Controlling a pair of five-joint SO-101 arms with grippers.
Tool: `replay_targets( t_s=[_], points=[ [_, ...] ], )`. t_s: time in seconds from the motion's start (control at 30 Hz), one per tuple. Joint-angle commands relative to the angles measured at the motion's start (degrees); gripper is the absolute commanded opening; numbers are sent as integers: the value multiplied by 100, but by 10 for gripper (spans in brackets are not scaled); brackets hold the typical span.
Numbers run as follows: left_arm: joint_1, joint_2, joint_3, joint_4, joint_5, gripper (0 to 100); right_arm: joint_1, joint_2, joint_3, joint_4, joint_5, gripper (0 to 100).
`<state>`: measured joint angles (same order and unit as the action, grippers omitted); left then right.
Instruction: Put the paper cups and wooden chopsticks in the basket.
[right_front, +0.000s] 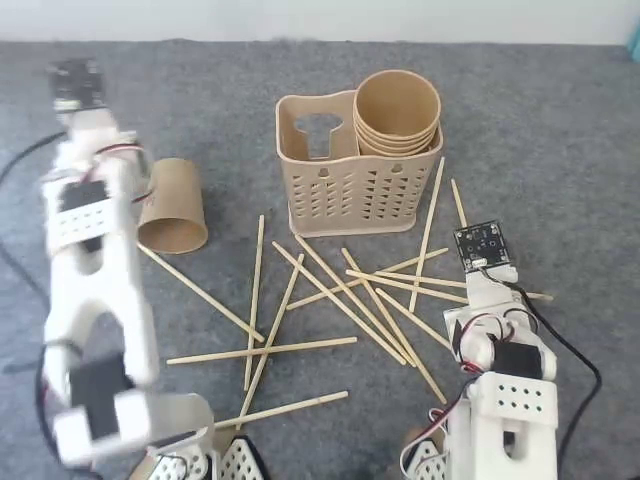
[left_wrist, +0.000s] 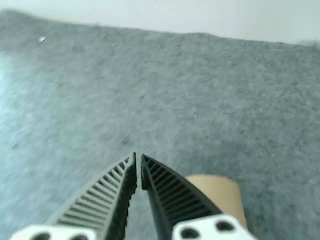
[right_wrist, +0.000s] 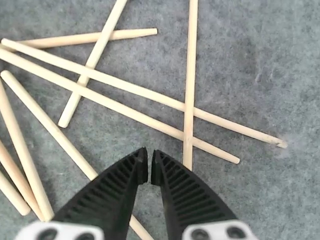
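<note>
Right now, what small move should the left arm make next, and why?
Probably open the left gripper: its jaws are shut on nothing, and the paper cup lying on its side beside it is not yet in the basket.

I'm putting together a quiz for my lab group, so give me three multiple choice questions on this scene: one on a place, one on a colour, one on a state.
1. Where is the stack of paper cups? A: in a basket compartment. B: beside the right arm. C: held in jaws.
2. What colour is the mat under the chopsticks? A: red. B: grey. C: green.
3. How does the loose cup lie? A: upright. B: upside down. C: on its side.
Answers: 1 A, the stack stands inside the basket's wall; 2 B, grey shows all around them; 3 C, its mouth faces sideways.
</note>
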<state>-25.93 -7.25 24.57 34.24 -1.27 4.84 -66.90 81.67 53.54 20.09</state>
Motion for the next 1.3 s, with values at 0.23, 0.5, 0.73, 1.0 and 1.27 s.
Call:
replay_targets(
  t_s=[0.23,0.5,0.73,1.0,1.27],
  points=[
    [-35,-3086,2448,897,-299,13,48,-13,-35,-110,88,30],
    [-44,-4360,3969,1538,-536,13,40,4,-35,-110,70,30],
    [114,-4308,4884,123,-659,13,40,4,-35,-110,62,30],
    [607,-2804,5147,-2321,229,13,57,-13,-35,-66,62,30],
    [712,-914,3960,-3543,624,13,57,-13,-35,-66,79,30]
  ],
)
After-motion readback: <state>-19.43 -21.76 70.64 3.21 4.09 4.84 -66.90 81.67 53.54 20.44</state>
